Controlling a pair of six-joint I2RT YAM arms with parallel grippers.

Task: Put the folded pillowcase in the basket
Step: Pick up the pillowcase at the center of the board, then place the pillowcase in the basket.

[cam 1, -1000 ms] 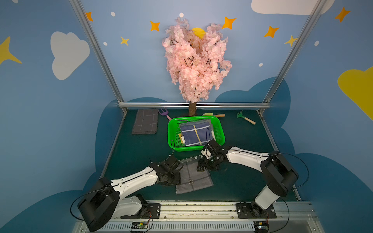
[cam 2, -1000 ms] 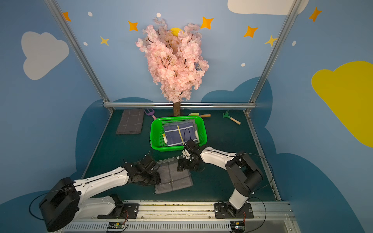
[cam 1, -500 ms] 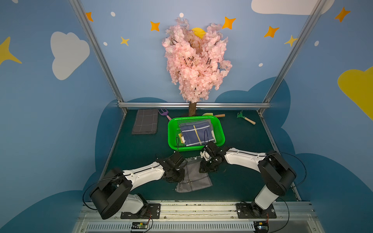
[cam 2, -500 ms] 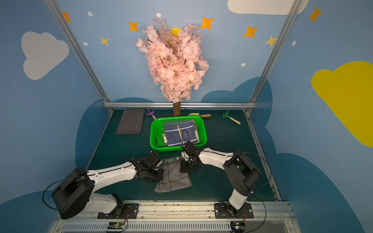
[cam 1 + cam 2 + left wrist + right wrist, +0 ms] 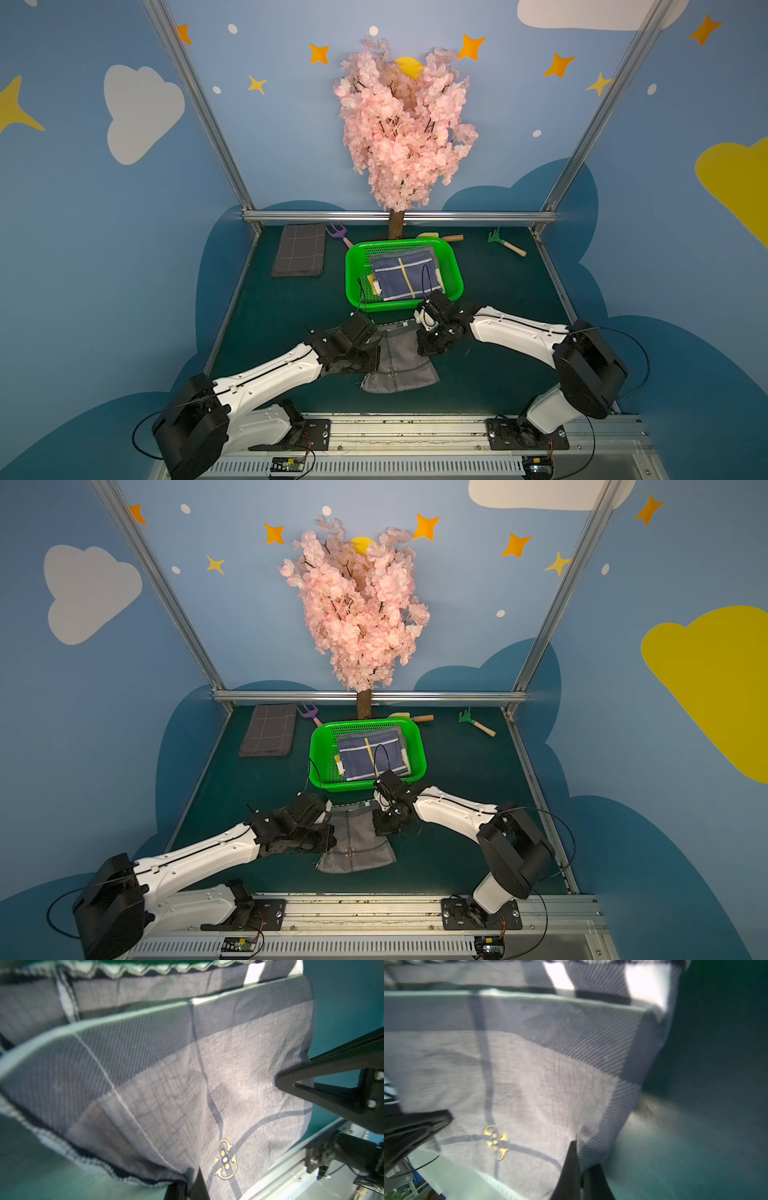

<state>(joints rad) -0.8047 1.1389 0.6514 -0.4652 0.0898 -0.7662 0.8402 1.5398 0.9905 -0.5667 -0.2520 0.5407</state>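
Left jaws and right jaws are both pinched shut on the side edges of the grey pillowcase [image 5: 399, 365], near the front of the dark green surface [image 5: 291, 299]. Its far part is held up between them and its near end sags toward the surface. It looks light, thin and floppy, so I'd guess a side-edge hold through all the layers keeps the fold from spilling open. Just beyond sits the basket [image 5: 350, 278], a folded navy cloth [image 5: 405, 276] already inside.
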